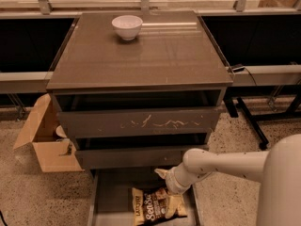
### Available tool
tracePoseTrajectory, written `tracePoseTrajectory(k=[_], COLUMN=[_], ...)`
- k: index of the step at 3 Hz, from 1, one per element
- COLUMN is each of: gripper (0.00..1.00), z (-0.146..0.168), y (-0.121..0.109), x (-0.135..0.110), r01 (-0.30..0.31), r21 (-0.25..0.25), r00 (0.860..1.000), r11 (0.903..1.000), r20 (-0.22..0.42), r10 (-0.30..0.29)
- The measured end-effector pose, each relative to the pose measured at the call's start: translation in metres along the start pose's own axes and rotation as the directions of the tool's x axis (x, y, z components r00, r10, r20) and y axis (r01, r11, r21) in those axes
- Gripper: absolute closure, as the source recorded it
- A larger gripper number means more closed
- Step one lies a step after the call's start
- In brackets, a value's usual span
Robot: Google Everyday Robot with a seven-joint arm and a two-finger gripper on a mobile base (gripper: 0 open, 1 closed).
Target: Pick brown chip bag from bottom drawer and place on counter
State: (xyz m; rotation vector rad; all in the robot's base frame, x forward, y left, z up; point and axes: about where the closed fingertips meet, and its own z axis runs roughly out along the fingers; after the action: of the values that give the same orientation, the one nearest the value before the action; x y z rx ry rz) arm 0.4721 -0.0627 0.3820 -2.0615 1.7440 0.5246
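The brown chip bag [157,205] lies flat on the floor of the open bottom drawer [115,192], toward its front right. My gripper [165,182] hangs over the drawer at the end of the white arm that comes in from the right. It sits just above the bag's upper right edge. I cannot tell whether it touches the bag. The counter [155,55] is the cabinet's glossy grey-brown top, above the two upper drawer fronts.
A white bowl [127,26] stands at the back of the counter. An open cardboard box [44,142] sits on the floor left of the cabinet. A black frame leg [249,121] and a cable are on the right. A window ledge runs behind.
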Motion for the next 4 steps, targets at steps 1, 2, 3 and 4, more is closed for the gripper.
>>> tracePoseTrajectory(k=[1,2,3,4], gripper=[0.0,0.0,0.0,0.0], z=[0.07,0.106,0.135,0.158], y=[0.003,0.006,0.002,-0.005], x=[0.032,0.05,0.073,0.093], r01=[-0.003,-0.016,-0.043,-0.069], r21=[-0.048,-0.068,-0.064,-0.059], r00=[1.0,1.0,0.998,0.993], r11=[0.9989,0.9976,0.997,0.9959], r20=[0.02,0.026,0.05,0.087], r10=[0.003,0.018,0.046,0.074])
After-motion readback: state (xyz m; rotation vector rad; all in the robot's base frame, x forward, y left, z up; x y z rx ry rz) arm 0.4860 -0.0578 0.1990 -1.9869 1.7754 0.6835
